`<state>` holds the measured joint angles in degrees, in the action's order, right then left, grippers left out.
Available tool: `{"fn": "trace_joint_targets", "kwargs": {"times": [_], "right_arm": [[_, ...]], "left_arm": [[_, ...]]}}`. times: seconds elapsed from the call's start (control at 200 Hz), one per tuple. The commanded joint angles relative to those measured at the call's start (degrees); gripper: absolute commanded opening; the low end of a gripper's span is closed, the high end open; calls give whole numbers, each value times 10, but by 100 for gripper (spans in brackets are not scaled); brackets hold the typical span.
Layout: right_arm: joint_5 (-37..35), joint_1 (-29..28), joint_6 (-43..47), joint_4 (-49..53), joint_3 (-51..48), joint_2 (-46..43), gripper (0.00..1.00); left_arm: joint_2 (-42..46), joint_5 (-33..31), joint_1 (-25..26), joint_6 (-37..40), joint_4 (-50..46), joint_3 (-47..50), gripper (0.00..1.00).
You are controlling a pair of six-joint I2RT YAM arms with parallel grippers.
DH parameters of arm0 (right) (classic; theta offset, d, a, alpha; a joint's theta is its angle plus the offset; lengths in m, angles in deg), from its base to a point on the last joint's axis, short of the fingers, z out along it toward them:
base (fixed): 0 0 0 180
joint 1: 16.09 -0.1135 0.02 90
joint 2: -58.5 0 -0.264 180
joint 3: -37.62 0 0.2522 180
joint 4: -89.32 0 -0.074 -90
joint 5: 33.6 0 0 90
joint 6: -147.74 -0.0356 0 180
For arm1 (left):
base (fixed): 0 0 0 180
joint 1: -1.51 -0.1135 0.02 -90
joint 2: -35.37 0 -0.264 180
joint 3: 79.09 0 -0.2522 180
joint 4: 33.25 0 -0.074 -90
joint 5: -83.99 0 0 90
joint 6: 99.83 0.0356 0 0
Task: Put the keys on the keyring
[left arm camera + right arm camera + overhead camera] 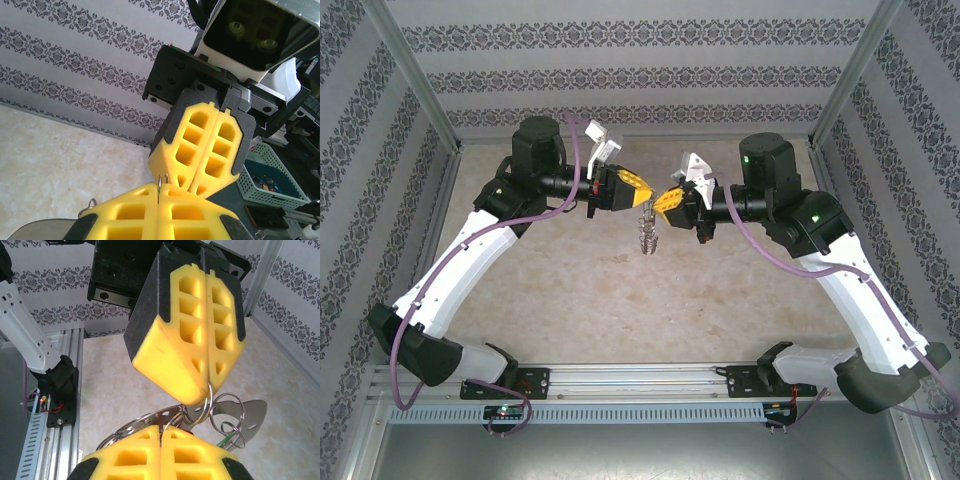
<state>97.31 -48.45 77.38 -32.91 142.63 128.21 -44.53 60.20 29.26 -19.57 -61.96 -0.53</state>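
Left tool point(642, 190): pads pressed together, pinching a small wire ring of the keyring point(648, 238), which hangs mid-frame above the bench point(570, 290). Right tool point(660, 203): pressed together, tip to tip with it; its hold unclear. Key point(254, 412), seemingly the flat silvery blade at lower right, dangles among the rings; threading looks underway, not finished.

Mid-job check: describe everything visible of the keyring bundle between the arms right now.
The keyring, a bundle of thin silvery metal wire rings, hangs in the air above the beige table. Its rings interlink and dangle loosely; a flat silvery blade and a green bit hang among them. The left pincer is shut on its top ring. More loops pass behind the shut right pincer; contact there is unclear.
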Motion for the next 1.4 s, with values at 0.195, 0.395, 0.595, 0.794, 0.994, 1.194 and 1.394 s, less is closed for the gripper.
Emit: {"fn": "trace_joint_targets", "kwargs": {"times": [0.195, 0.395, 0.595, 0.794, 0.994, 1.194, 1.394], "right_arm": [[44, 25, -41, -25, -36, -41, 0], [42, 36, -47, -26, -49, -53, 0], [41, 43, -48, -26, -57, -59, 0], [30, 49, -74, -60, -42, -59, 21], [30, 65, -172, -134, -15, -37, 32], [140, 89, -279, -175, 36, 14, 34], [196, 85, -251, -139, 60, 33, 26]], "left_arm": [[7, -20, -4, -1, 47, -6, 0], [7, -19, -7, -4, 54, -7, 0], [5, -18, -10, -6, 60, -10, 0], [-1, -20, -10, 9, 43, -19, 0], [8, -35, -11, 39, 29, -25, 0], [20, -28, -10, 27, 60, -19, 0], [37, -27, -10, 1, 122, 14, 0]]}}
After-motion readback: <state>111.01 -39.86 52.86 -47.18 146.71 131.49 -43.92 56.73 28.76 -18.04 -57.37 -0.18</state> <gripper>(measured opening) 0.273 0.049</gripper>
